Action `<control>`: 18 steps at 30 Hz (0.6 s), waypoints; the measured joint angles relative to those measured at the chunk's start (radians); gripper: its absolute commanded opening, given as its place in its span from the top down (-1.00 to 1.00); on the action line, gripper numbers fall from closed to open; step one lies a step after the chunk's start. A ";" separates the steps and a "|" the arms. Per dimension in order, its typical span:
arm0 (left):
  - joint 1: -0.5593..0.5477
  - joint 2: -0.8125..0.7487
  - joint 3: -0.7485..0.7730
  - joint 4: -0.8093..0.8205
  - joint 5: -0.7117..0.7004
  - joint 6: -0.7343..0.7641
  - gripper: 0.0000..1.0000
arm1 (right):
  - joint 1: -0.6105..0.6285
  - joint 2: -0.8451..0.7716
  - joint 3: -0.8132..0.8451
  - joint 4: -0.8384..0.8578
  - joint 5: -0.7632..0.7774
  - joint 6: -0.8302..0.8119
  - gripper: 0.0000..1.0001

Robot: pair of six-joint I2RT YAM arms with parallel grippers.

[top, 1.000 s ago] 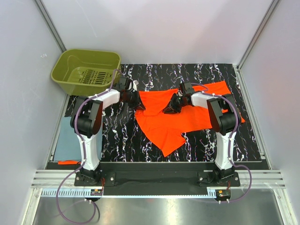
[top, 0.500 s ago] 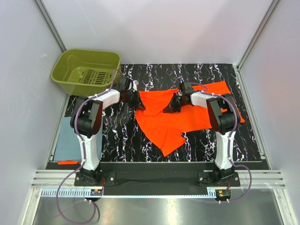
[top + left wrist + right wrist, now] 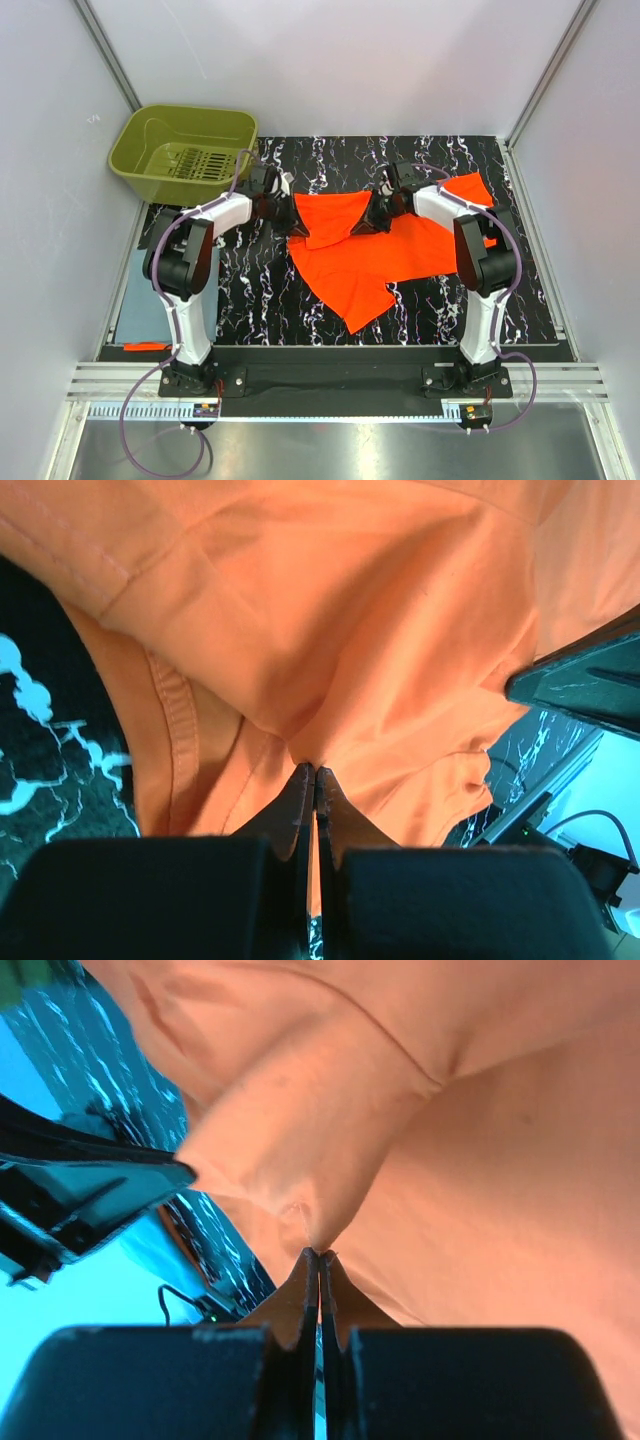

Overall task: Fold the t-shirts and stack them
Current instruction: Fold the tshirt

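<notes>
The orange t-shirt (image 3: pixel 385 255) lies spread and rumpled on the black marbled mat (image 3: pixel 250 290). My left gripper (image 3: pixel 293 224) is shut on a pinch of its left edge, seen close in the left wrist view as orange cloth (image 3: pixel 330 630) bunched at the gripper (image 3: pixel 315 770). My right gripper (image 3: pixel 369 222) is shut on a fold near the shirt's middle; its wrist view shows a cone of orange cloth (image 3: pixel 300 1140) rising from the gripper (image 3: pixel 320 1253). The stretch of shirt between both grippers is lifted. A blue-grey folded t-shirt (image 3: pixel 143 300) lies flat left of the mat.
An olive-green basket (image 3: pixel 150 128) stands at the back left, just behind the left arm. White walls enclose the table on three sides. A small orange strip (image 3: pixel 146 346) shows by the left arm's base.
My right gripper has shut on the orange cloth and shifted slightly back, raising the fold. The left gripper stayed shut on its edge and hardly moved.
</notes>
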 measured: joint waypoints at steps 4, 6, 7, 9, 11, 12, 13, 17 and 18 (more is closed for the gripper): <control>0.000 -0.032 -0.035 -0.002 0.006 -0.004 1.00 | 0.000 -0.014 -0.037 -0.027 -0.005 -0.021 1.00; 0.000 -0.048 -0.054 -0.001 0.013 -0.006 1.00 | 0.000 -0.015 -0.053 -0.037 -0.005 -0.032 1.00; 0.000 -0.053 -0.060 -0.002 0.018 -0.007 0.99 | 0.000 -0.016 -0.061 -0.044 -0.004 -0.039 1.00; -0.002 -0.054 -0.069 -0.001 0.024 -0.009 0.95 | -0.001 -0.021 -0.075 -0.055 -0.003 -0.050 1.00; -0.007 -0.054 -0.074 -0.005 0.027 -0.012 0.88 | -0.002 -0.029 -0.086 -0.066 -0.004 -0.063 1.00; -0.009 -0.054 -0.074 -0.005 0.029 -0.014 0.84 | -0.003 -0.032 -0.089 -0.071 -0.003 -0.069 1.00; -0.012 -0.054 -0.074 -0.004 0.032 -0.017 0.78 | -0.003 -0.035 -0.089 -0.076 -0.003 -0.076 0.98; -0.025 -0.056 -0.075 -0.006 0.034 -0.016 0.35 | -0.010 -0.041 -0.089 -0.098 0.002 -0.113 0.53; -0.028 -0.062 -0.080 -0.007 0.027 -0.015 0.29 | -0.014 -0.041 -0.085 -0.123 0.007 -0.132 0.43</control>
